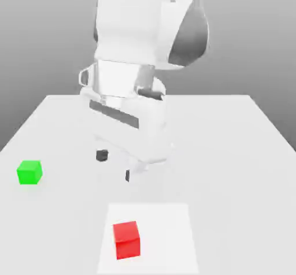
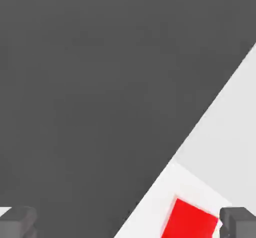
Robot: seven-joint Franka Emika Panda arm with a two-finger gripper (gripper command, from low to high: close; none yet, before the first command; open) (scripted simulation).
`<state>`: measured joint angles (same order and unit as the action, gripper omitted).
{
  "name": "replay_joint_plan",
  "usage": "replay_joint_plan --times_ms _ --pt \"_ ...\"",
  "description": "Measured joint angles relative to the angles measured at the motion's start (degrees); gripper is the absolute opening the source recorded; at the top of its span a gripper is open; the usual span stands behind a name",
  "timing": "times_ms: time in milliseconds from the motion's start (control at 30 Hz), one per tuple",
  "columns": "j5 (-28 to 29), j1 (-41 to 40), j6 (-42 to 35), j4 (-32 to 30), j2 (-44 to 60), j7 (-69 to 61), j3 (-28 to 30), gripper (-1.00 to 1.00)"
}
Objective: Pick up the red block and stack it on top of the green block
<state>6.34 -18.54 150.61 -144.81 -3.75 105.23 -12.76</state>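
The red block (image 1: 126, 240) rests on the white table near its front edge, inside a paler square patch. Far toward the exterior view's left sits the green block (image 1: 29, 171), on its own. My gripper (image 1: 115, 165) hangs above the table, behind the red block and tilted, with both dark fingertips (image 1: 102, 155) spread apart and nothing between them. In the hand view the red block (image 2: 192, 221) shows close to one fingertip (image 2: 237, 222), and the gripper (image 2: 127, 224) stands open.
The white table (image 1: 231, 152) stretches wide to the exterior view's right. The paler square patch (image 1: 167, 239) lies flat under the red block. Dark grey floor (image 2: 90, 92) shows past the table's edge in the hand view.
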Motion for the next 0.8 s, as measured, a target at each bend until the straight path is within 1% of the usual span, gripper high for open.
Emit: replay_joint_plan --times_ms 100,200,367,400,633,800 --pt "-0.24 -0.42 2.44 -1.67 5.19 6.77 0.27 0.00" --pt "-1.63 -0.18 5.03 -3.28 10.25 12.49 0.62 0.00" --pt "2.10 2.31 12.82 -2.36 20.24 17.32 4.05 0.00" --pt "2.98 3.02 14.33 -2.09 22.08 17.98 4.94 -1.00" --pt "2.99 3.38 14.77 -2.05 22.41 18.04 5.29 -1.00" --pt "-1.71 1.52 7.39 -3.50 13.48 14.57 2.45 -1.00"
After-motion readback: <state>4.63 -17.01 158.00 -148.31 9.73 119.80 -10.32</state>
